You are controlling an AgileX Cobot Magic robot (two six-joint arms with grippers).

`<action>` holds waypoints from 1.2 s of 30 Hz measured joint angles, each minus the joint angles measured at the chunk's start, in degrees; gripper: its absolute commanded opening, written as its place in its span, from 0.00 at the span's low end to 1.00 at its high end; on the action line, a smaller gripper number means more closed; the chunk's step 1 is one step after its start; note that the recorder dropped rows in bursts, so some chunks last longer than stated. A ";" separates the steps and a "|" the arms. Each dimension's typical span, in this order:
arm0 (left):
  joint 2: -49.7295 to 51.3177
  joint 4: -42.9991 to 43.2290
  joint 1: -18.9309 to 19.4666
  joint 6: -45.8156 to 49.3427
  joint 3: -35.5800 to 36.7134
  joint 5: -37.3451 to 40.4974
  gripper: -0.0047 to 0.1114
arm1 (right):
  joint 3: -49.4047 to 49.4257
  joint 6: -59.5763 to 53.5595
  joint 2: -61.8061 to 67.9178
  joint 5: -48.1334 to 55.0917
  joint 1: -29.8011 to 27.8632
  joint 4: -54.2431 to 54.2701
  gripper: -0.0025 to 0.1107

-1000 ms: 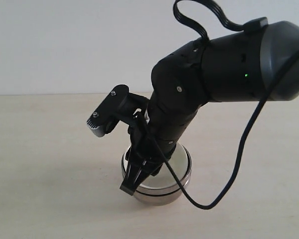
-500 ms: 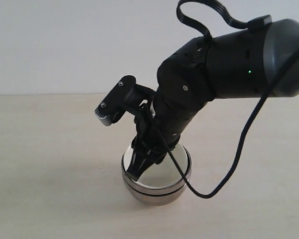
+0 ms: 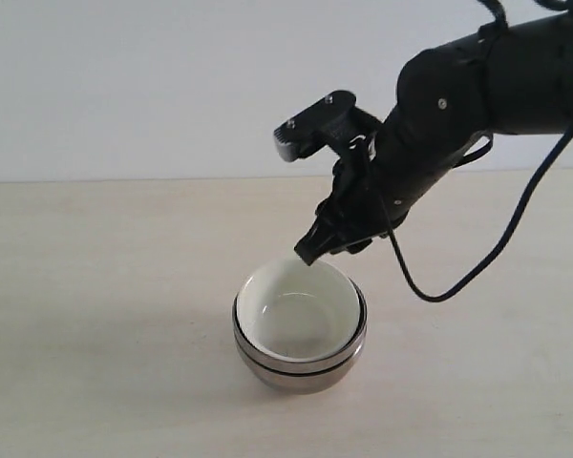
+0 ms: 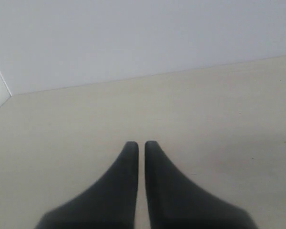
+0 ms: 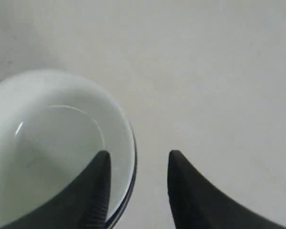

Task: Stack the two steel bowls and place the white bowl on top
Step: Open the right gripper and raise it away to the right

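Steel bowls [image 3: 301, 370] stacked on table [image 3: 95, 334], white bowl [image 3: 296, 320] nested on top. Right gripper [image 3: 308, 254] hangs above the white bowl's far rim, jaws apart, empty. Left gripper [image 4: 141, 145] over the table, jaws almost touching, holding nothing.

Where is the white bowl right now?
In the exterior view, the white bowl sits low at centre, nested in the stacked steel bowls, with the right claw open just above its far rim.

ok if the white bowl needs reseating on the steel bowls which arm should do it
Right: the right gripper, open, hangs just above the white bowl; the left gripper is shut, with only table in its view.
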 measured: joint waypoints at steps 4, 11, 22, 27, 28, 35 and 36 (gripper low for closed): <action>0.00 0.00 0.00 0.00 0.00 0.00 0.07 | 0.00 -0.69 -3.03 -1.05 -2.39 1.34 0.21; 0.00 0.00 0.00 0.00 0.00 0.00 0.07 | 2.30 -2.13 -10.21 -2.29 -4.89 4.23 0.02; 0.00 0.00 0.00 0.00 0.00 0.00 0.07 | 22.75 3.26 -26.37 -14.45 -5.00 5.46 0.02; 0.00 0.00 0.00 0.00 0.00 0.00 0.07 | 33.33 9.86 -39.59 -22.50 -5.00 6.69 0.02; 0.00 0.00 0.00 0.00 0.00 0.00 0.07 | 35.31 10.68 -42.56 -23.11 -5.00 6.80 0.02; 0.00 0.00 0.00 0.00 0.00 0.00 0.07 | 43.94 21.58 -61.78 -19.30 -5.00 7.04 0.02; 0.00 0.00 0.00 0.00 0.00 0.00 0.07 | 44.37 23.17 -64.27 -16.98 -5.00 7.16 0.02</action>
